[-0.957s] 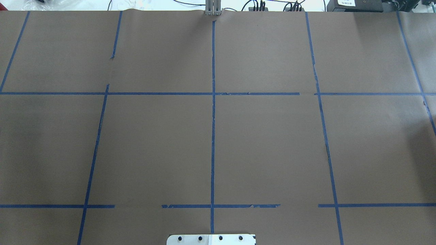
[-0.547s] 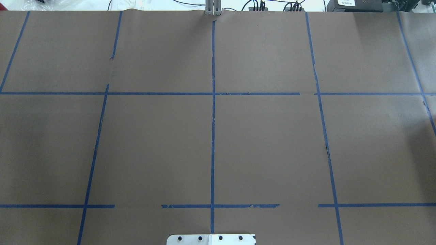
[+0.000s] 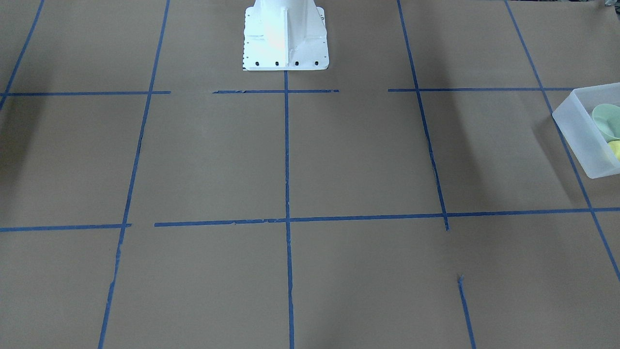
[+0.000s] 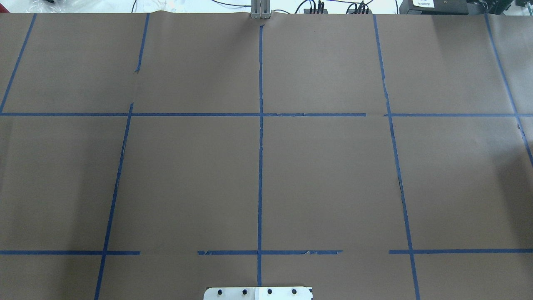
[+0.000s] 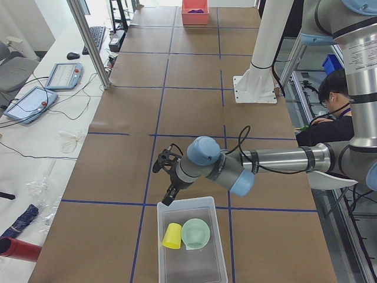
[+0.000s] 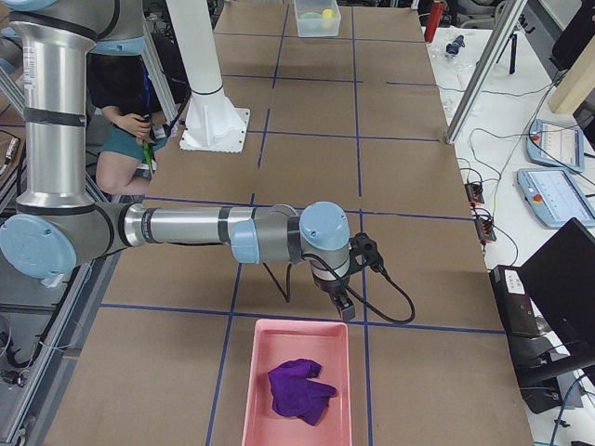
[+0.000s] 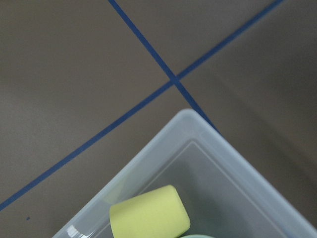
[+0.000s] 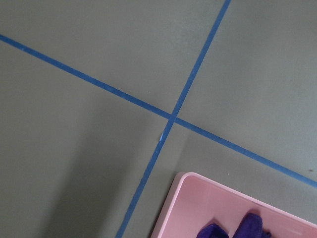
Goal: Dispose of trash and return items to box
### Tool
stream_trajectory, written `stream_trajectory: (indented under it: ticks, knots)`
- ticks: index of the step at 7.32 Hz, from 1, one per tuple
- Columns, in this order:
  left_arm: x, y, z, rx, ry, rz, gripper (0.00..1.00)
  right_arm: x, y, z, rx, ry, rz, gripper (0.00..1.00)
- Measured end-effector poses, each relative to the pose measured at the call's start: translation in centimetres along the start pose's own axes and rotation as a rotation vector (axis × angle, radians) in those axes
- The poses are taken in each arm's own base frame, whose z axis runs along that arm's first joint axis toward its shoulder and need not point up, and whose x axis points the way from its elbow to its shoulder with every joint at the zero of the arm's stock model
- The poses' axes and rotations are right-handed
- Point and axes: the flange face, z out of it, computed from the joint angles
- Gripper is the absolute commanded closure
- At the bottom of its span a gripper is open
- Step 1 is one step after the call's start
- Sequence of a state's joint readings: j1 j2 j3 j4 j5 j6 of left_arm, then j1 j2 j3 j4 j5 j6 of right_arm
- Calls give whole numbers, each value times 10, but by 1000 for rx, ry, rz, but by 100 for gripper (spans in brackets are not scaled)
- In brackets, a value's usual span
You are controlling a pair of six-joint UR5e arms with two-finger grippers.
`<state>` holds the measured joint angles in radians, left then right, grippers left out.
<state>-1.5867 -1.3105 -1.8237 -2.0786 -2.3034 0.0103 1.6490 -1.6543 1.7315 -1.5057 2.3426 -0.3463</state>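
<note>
The frosted-white box stands at the table's end on my left side. The yellow cup lies in it next to the mint-green bowl. The front-facing view shows the box at its right edge, with the bowl and the cup inside. The left wrist view looks down on a corner of the box and the cup. My left gripper hangs above the box's far rim. My right gripper hangs over the pink tray's edge. I cannot tell whether either is open or shut.
A pink tray holding a purple rag stands at the table's end on my right side, and shows in the right wrist view. The white robot base stands mid-table. A person sits behind the robot.
</note>
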Motion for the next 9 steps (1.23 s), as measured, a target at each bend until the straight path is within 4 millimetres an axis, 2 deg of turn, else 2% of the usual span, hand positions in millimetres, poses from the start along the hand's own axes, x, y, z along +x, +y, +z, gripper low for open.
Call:
stream_trajectory:
  ticks: [1,2,3,4,6,9]
  knots:
    - [15,-14,-14,-32,3,-42,0,-9,-6,-5,9,2,108,0]
    - [16,-11,-12,-102,5,-104,0,-19,-12,-13,25,2,214,0]
    - [8,-1,-2,-195,5,-187,0,-28,-15,-17,30,-3,271,0]
    - [1,11,5,-270,3,-251,0,-36,-18,-11,15,-7,287,0]
    - [-7,31,14,-365,4,-333,0,-48,-11,13,-57,-16,298,0]
    - [-10,26,16,-379,3,-346,0,-51,0,24,-106,-39,327,0]
